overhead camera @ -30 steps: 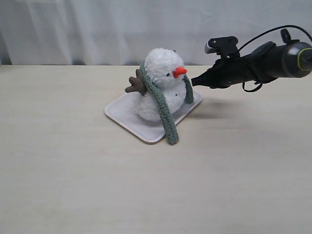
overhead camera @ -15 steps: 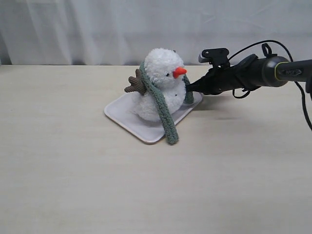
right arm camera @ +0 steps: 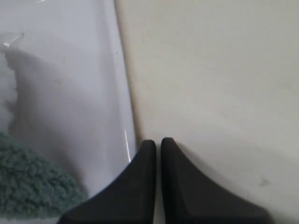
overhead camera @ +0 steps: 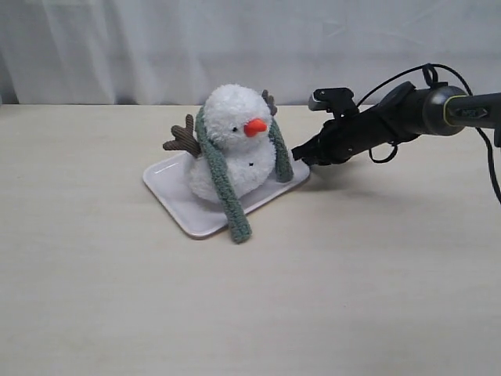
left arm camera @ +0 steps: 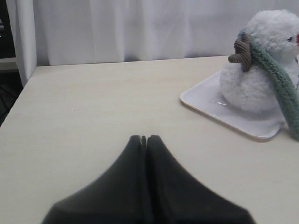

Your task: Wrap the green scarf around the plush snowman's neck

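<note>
Green scarf (overhead camera: 223,184) is draped behind plush snowman's (overhead camera: 231,117) neck, both tails hanging in front, on white tray (overhead camera: 167,188). Scarf is limp, light and fuzzy, so pinch a tail near its end. Right gripper (overhead camera: 298,154) has jaws pressed together at tray rim, possibly touching. Left gripper (left arm camera: 144,139) jaws also closed, well apart.

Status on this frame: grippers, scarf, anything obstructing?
Left gripper shut, empty, away. Right gripper shut at white tray edge. Green scarf draped round plush snowman, ends hanging uncrossed.
</note>
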`<state>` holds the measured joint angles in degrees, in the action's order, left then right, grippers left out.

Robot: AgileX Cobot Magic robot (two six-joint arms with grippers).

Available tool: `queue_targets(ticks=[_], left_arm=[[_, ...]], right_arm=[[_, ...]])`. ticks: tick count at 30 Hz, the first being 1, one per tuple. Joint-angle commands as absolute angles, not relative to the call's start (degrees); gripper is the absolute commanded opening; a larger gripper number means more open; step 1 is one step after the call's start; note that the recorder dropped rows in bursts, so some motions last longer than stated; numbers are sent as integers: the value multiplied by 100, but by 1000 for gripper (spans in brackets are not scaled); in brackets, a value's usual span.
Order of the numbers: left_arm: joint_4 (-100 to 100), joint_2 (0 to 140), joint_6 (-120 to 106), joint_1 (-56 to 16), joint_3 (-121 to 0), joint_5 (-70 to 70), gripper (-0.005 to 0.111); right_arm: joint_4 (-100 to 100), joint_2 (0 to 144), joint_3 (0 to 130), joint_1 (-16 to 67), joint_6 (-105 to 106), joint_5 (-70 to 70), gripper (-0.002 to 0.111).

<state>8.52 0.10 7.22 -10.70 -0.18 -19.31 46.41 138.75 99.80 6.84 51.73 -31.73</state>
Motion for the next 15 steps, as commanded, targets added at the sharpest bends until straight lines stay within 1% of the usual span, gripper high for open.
queue_targets(ticks=[1, 9, 15], left_arm=[[835, 0, 726, -1067, 0, -1863, 0], [835, 0, 726, -1067, 0, -1863, 0], [835, 0, 726, -1067, 0, -1863, 0]], right_arm=[[4538, 13844, 9964, 679, 5131, -4096, 4], [4435, 13824, 9954, 725, 5131, -5358, 4], [4094, 13683, 9954, 850, 4941, -5666, 4]])
